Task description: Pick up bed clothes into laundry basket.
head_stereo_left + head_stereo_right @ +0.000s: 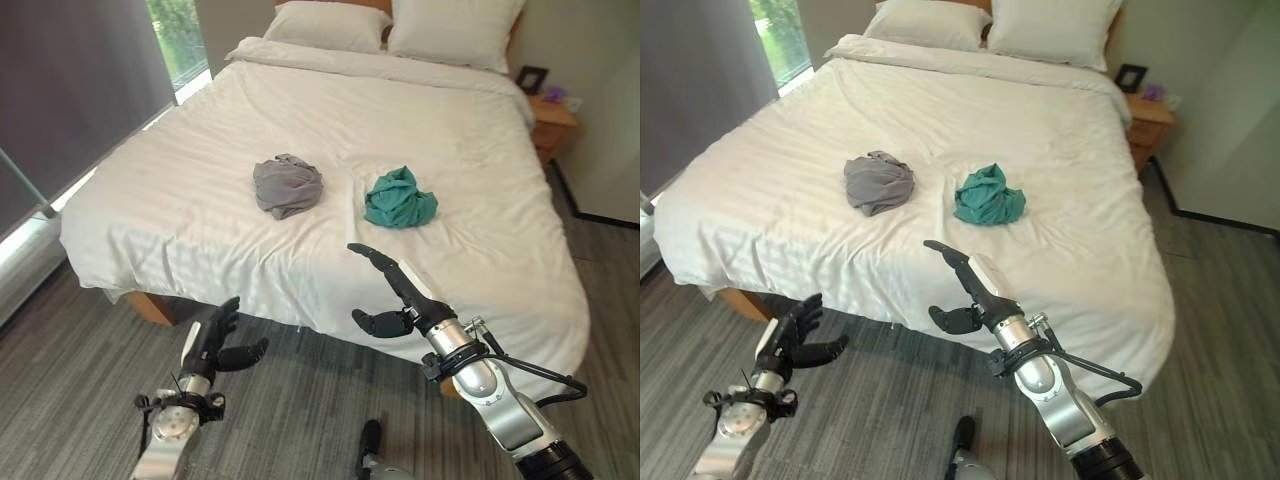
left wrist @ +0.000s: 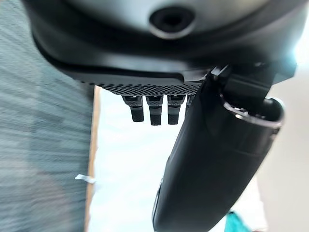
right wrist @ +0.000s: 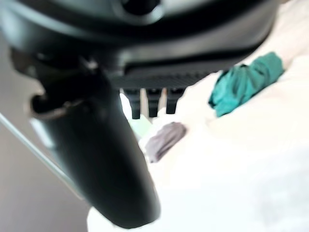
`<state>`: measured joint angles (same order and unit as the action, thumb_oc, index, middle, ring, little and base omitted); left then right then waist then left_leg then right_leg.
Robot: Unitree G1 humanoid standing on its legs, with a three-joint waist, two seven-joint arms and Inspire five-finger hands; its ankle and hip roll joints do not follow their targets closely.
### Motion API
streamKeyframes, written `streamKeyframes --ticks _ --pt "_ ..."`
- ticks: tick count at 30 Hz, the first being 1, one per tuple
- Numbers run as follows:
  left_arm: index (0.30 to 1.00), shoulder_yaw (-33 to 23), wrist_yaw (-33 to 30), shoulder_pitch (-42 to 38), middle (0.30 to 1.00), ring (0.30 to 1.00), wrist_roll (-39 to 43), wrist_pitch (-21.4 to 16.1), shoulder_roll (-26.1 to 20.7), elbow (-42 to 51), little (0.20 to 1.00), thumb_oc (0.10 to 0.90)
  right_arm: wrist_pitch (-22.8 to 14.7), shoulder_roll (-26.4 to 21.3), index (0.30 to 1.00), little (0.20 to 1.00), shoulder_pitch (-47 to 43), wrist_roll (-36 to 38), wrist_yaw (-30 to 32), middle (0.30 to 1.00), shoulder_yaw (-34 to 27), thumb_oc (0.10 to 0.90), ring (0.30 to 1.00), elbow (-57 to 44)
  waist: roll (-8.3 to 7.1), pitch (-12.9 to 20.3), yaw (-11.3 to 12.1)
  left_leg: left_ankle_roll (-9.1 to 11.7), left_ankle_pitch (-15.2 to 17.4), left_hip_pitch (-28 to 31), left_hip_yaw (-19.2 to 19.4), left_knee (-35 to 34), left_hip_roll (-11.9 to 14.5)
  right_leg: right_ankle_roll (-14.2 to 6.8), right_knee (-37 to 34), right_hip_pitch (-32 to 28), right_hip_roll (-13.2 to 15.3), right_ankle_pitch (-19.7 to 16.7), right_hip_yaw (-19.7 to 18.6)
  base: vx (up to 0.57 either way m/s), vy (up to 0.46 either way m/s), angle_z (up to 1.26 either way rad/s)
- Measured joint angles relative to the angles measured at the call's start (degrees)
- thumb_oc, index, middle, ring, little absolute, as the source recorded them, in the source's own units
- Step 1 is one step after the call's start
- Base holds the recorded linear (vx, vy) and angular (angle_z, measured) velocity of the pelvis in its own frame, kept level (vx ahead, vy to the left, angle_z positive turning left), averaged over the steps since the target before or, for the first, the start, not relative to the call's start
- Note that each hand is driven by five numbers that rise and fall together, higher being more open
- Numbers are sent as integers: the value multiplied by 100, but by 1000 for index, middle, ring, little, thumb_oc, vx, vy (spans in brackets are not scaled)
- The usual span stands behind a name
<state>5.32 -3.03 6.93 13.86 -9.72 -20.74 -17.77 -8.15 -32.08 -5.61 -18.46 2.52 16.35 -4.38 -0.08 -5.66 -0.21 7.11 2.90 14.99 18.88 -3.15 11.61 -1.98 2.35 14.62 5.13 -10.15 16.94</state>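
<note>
Both hands, left hand [image 1: 205,345] and right hand [image 1: 395,290], hover open-fingered before the white bed [image 1: 200,200] on grey floor [image 1: 60,340].

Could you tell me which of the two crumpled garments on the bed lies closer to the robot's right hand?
The teal garment: it lies just beyond the open right hand, while the grey garment sits further to the robot's left.

Two garments [image 1: 288,185] [image 1: 399,198] side by side (on bed [image 1: 180,210])

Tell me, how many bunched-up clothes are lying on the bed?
2: the grey garment lies mid-bed, toward the window side, and the teal garment lies beside it, toward the nightstand side. Both hands are empty.
</note>
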Motion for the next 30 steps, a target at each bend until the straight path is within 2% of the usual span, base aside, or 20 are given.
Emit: streamKeyframes --ticks 1,2,4,5,7,8,9,10,11,12,14,15,17,18,21,22,23,24,27,30 --pt "900 -83 2 80 900 900 -47 1 46 1 900 800 13 10 900 900 17 -114 -1 900 -77 800 900 45 -9 -41 19 209 -232 35 -115 208 115 71 -33 -180 -121 128 14 302 -361 11" --pt "900 -158 6 125 900 900 -47 0 46 -9 900 800 12 103 900 900 38 -158 6 900 -193 800 900 106 -112 -132 -8 284 -270 -122 -268 790 201 122 -84 -414 -131 173 11 173 -333 3" --pt "900 -299 -1 201 900 900 -33 0 116 -38 900 800 7 176 900 900 110 -186 146 900 -507 800 900 128 -245 -265 -37 425 -632 -922 -760 2808 462 376 -220 -916 -160 368 85 182 -298 10" --pt "900 -333 -17 224 900 900 3 -3 172 -44 900 800 23 160 900 900 84 -253 252 900 -643 800 900 148 -344 -354 23 521 -1097 -1432 -863 3949 586 433 -411 -1234 -115 379 110 138 -93 3" --pt "900 -313 1 269 900 900 76 -1 189 -61 900 800 41 103 900 900 39 -285 408 900 -743 800 900 149 -309 -354 1 461 -863 -1885 -606 4399 725 518 -684 -1542 -148 361 211 227 -26 6" --pt "900 -313 8 306 900 900 79 -8 190 -64 900 800 65 92 900 900 -16 -332 480 900 -753 800 900 182 -306 -362 3 349 -714 -2084 -438 4311 733 491 -771 -1647 -150 414 215 305 120 3" --pt "900 -302 11 334 900 900 114 -16 192 -92 900 800 127 -87 900 900 -300 -523 647 900 -577 800 900 517 -322 -371 34 247 -512 -2152 -77 3342 613 445 -768 -1740 -158 545 186 226 106 -6" --pt "900 -277 10 306 900 900 171 -14 200 -119 900 800 168 -202 900 900 -425 -608 651 900 -524 800 900 693 -302 -366 61 262 -558 -2125 -55 2846 533 530 -760 -1784 -182 506 204 216 122 -20" --pt "900 -284 1 379 900 900 230 -15 188 -163 900 800 209 -290 900 900 -916 -792 794 900 -237 800 900 1398 -272 -357 111 307 -600 -2034 -95 1802 423 465 -762 -1890 -242 571 177 168 74 -20" --pt "900 -260 9 381 900 900 275 -10 185 -193 900 800 311 -349 900 900 -1185 -857 803 900 -106 800 900 1793 -232 -351 138 305 -739 -1978 -73 1216 412 466 -757 -1936 -302 604 169 234 106 -17" --pt "900 -195 22 395 900 900 419 -12 186 -193 900 800 466 -450 900 900 -1417 -893 890 900 36 800 900 2302 -184 -352 252 289 -1071 -1899 -81 434 340 388 -756 -2049 -343 700 169 213 84 -5" --pt "900 -185 25 417 900 900 467 -11 186 -193 900 800 518 -521 900 900 -1526 -900 881 900 153 800 900 2450 -148 -362 262 255 -1166 -1817 -87 237 316 356 -761 -2102 -350 726 163 212 78 4" --pt "900 -141 117 526 900 900 579 -8 199 -198 900 800 580 -617 900 900 -1606 -948 898 900 203 800 900 2816 86 -276 267 22 -1432 -1569 -55 130 223 173 -758 -2292 -401 851 197 213 78 18" --pt "900 -136 126 599 900 900 594 -10 180 -206 900 800 621 -661 900 900 -1615 -967 931 900 244 800 900 2966 188 -182 254 -41 -1355 -1443 -45 -85 194 27 -760 -2353 -398 922 240 193 66 32" --pt "900 -202 121 511 900 900 644 -8 39 -256 900 800 631 -686 900 900 -1836 -998 925 900 420 800 900 3426 -6 -170 417 -202 -1319 -1442 -79 -187 -153 -116 -760 -2381 -98 951 328 137 48 29" --pt "900 -208 116 503 900 900 689 -6 -34 -296 900 800 619 -675 900 900 -2211 -1035 955 900 731 800 900 3961 -25 -162 489 -266 -1272 -1448 -128 -188 -267 -140 -761 -2396 -18 946 331 91 23 23" --pt "900 -197 123 498 900 900 715 -15 -70 -340 900 800 587 -634 900 900 -2492 -1095 976 900 911 800 900 4420 -24 -161 564 -285 -1256 -1459 -169 -187 -317 -192 -760 -2397 42 952 337 110 22 28" --pt "900 -177 128 421 900 900 756 -4 -129 -423 900 800 660 -527 900 900 -3094 -1244 984 900 1387 800 900 5389 -19 -159 654 -291 -1247 -1537 -247 -189 -372 -237 -759 -2375 98 957 365 32 -5 35" --pt "900 -113 147 451 900 900 848 -5 -311 -472 900 800 722 -310 900 900 -3453 -1362 1051 900 1444 800 900 6281 -20 -156 908 -312 -1258 -1740 -385 -187 -384 -268 -758 -2255 93 977 358 -15 2 29" --pt "900 74 166 545 900 900 856 -42 -475 -626 900 800 725 -194 900 900 -3818 -1449 1185 900 1589 800 900 6850 47 -111 1021 -341 -1334 -2096 -404 -185 -373 -271 -745 -1918 74 977 416 -50 -9 6"
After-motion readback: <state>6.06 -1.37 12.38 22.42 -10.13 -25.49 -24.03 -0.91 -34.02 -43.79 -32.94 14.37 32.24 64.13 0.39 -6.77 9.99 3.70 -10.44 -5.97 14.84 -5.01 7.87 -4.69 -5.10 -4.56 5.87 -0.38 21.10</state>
